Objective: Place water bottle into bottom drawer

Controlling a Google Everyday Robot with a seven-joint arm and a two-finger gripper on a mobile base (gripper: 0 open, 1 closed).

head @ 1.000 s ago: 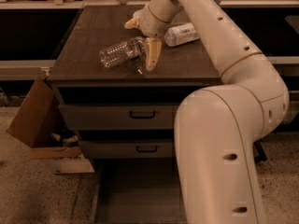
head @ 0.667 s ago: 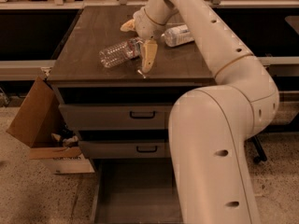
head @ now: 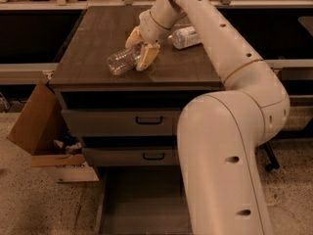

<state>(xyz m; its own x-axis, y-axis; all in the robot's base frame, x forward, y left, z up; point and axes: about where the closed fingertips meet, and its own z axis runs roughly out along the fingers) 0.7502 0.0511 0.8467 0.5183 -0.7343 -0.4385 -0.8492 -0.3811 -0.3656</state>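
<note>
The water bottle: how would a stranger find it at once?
Two bottles lie on the dark cabinet top. The water bottle is the clear ribbed one nearer the front, at the gripper; the other bottle, farther back, has a white label.

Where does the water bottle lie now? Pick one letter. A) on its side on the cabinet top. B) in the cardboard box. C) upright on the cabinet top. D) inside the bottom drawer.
A: the water bottle lies on its side on the cabinet top, its neck end at the open gripper, well above the pulled-out bottom drawer.
</note>
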